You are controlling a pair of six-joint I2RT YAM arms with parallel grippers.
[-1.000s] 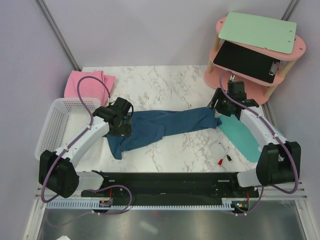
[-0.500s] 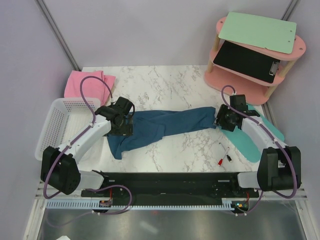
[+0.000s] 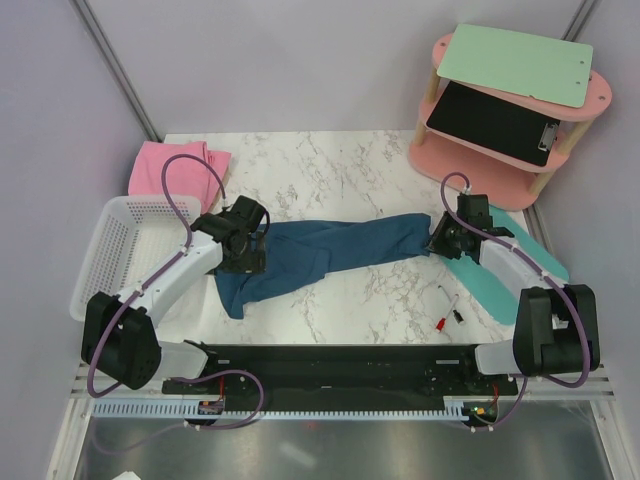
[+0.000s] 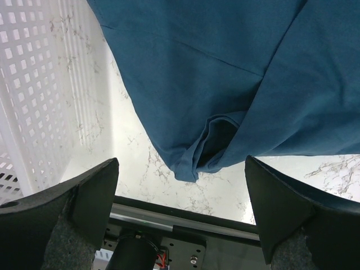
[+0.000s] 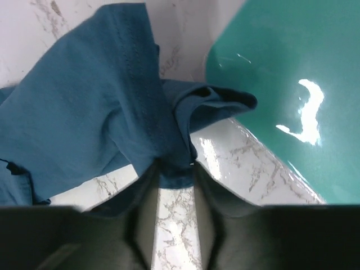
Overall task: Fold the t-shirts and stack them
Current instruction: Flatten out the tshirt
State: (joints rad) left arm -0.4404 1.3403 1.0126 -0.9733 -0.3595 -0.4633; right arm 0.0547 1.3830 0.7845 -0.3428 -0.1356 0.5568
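Presently in work: the dark teal-blue cloth t-shirt [image 3: 340,245] lies rumpled and drawn out long across the middle of the white marble-patterned table [image 3: 330,170], reaching from one gripper to the other.
Right gripper [image 5: 175,169]: its fingers are narrow and pinch the bunched right end of the shirt, just beside the flat turquoise mat [image 5: 281,67].
Left gripper [image 4: 181,163]: its fingers are spread wide and hold nothing. It is over the left part of the shirt, where a doubled corner of the hem lies between them, near the white plastic lattice basket [image 3: 90,270].
Step, as I judge: spreading the shirt flat before the first fold.
How to do it well: the left gripper should probably close on the outer hem, not only on the doubled corner. Then both should draw apart gently and low, so the cloth flattens and does not twist.
Risk: the right end may slide onto the mat, or the left hem may catch the basket.
Other shirt: the light pink cloth t-shirt [image 3: 165,168] lies at the far left corner behind the basket, well apart. Stacking is not yet done.
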